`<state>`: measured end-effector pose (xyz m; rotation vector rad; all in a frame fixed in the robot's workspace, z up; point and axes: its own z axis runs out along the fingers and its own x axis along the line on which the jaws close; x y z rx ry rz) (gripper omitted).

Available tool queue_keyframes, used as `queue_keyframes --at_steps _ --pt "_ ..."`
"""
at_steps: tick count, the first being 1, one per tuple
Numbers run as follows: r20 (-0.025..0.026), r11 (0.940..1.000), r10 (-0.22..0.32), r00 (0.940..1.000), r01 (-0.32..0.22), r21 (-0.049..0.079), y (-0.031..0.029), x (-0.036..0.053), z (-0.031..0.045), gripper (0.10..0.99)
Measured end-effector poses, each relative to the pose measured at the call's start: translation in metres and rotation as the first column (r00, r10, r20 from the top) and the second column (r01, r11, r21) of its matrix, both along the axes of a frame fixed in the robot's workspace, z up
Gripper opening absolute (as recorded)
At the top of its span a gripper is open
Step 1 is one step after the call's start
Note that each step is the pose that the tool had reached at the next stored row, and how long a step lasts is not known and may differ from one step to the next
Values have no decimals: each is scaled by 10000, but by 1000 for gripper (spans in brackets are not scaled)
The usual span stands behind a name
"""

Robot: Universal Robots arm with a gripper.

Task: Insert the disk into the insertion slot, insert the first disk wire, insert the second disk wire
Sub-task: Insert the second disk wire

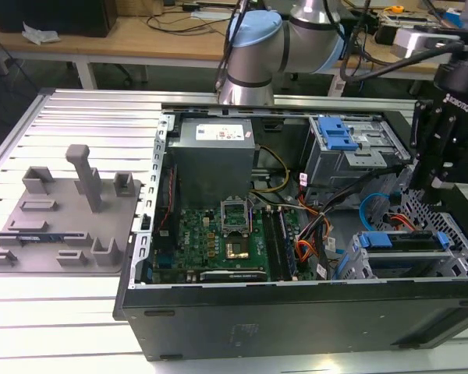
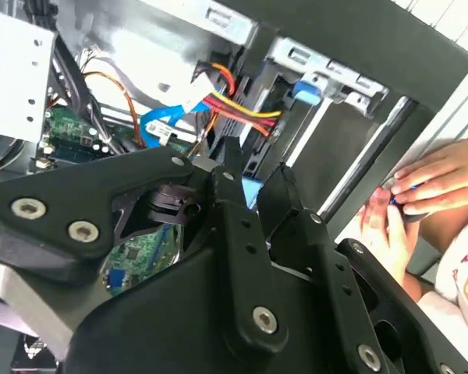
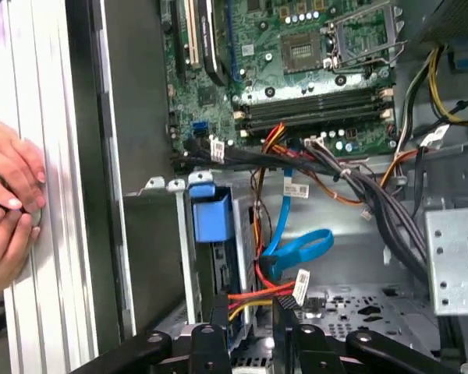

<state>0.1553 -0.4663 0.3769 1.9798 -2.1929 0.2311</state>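
Already the disk sits edge-up in the slot, at the case's end on the exterior view's right, its blue plastic carrier bright against grey perforated sheet metal; the gripper hangs just above it, black fingers spread with a gap between them, and we see nothing pinched; red and yellow wires cross under that gap, close to the disk's end; the second wire, a flat light-blue ribbon, curls in a loop just beside the slot, with a thick black cable bundle passing near it; beyond lie the green motherboard and a boxy grey power supply; a person's hands lie against the ribbed aluminium table just outside the dark case wall; a grey moulded fixture stands well apart on the exterior view's left.
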Motion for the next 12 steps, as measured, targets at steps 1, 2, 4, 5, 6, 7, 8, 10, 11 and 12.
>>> queue_keyframes --at_steps 1,2,4,5,6,7,8,10,11,12 --pt "1 10000 4 10000 -4 -33 39 -78 -3 365" --pt "-1 9999 104 9999 -104 -100 68 -99 -2 365" --pt "-5 9988 450 9990 -450 -184 87 -107 -7 365" --pt "-6 9980 588 9983 -588 -215 91 -108 -9 365" --pt "-11 9966 780 9969 -780 -261 94 -110 -13 365" --pt "-15 9954 909 9959 -909 -291 97 -111 -17 365" --pt "-18 9944 1008 9949 -1008 -317 102 -117 -20 365" --pt "-30 9927 1136 9935 -1137 -415 132 -168 -35 365" --pt "-40 9914 1222 9925 -1223 -477 144 -186 -41 365" --pt "-50 9902 1296 9916 -1297 -522 148 -191 -44 365"
